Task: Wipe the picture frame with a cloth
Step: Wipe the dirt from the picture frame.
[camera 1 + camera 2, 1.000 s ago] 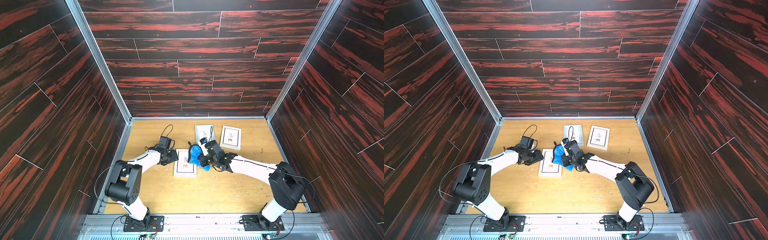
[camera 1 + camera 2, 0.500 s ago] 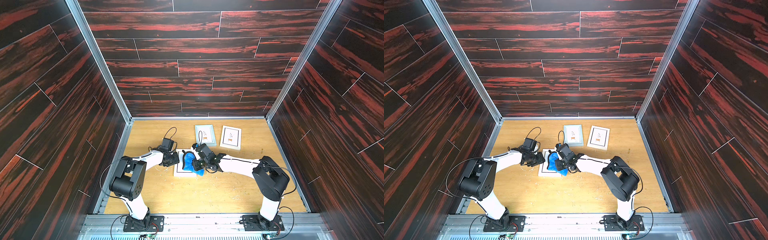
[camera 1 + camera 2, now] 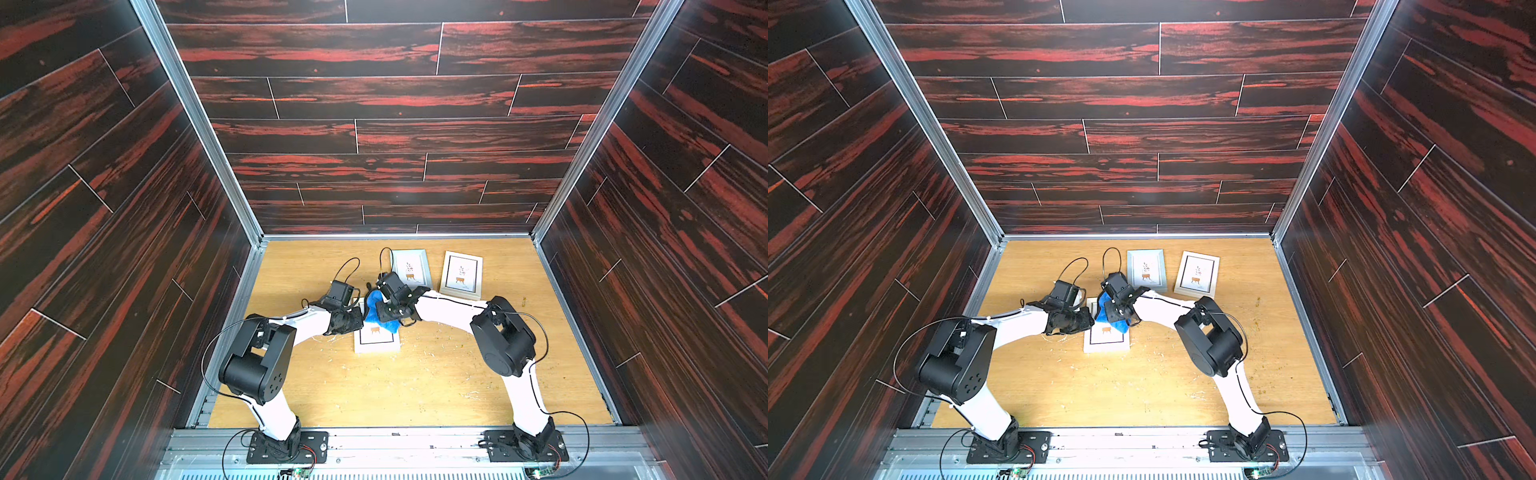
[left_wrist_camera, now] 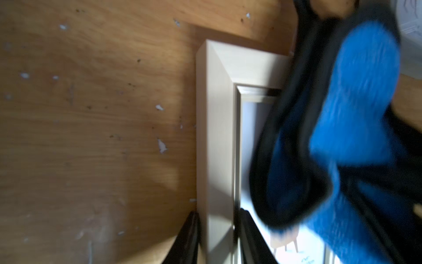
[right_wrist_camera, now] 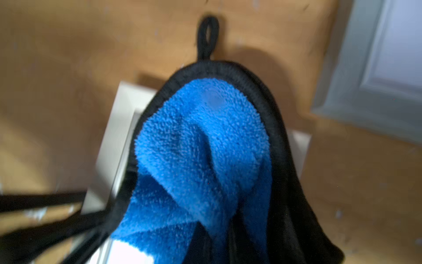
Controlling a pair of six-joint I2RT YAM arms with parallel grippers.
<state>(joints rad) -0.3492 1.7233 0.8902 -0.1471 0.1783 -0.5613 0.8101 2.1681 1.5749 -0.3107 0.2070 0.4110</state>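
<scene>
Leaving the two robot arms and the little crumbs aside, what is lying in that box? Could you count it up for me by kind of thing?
Picture frames: 3, namely the white frame, the grey-blue frame and the pale frame
Blue cloth: 1
Total: 4

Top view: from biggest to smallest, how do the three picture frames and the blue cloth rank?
1. White frame, partly under the cloth, and pale-bordered frame: they look alike, too close to rank.
2. Grey-blue frame: partly hidden, so unsure.
3. The bunched cloth.
</scene>
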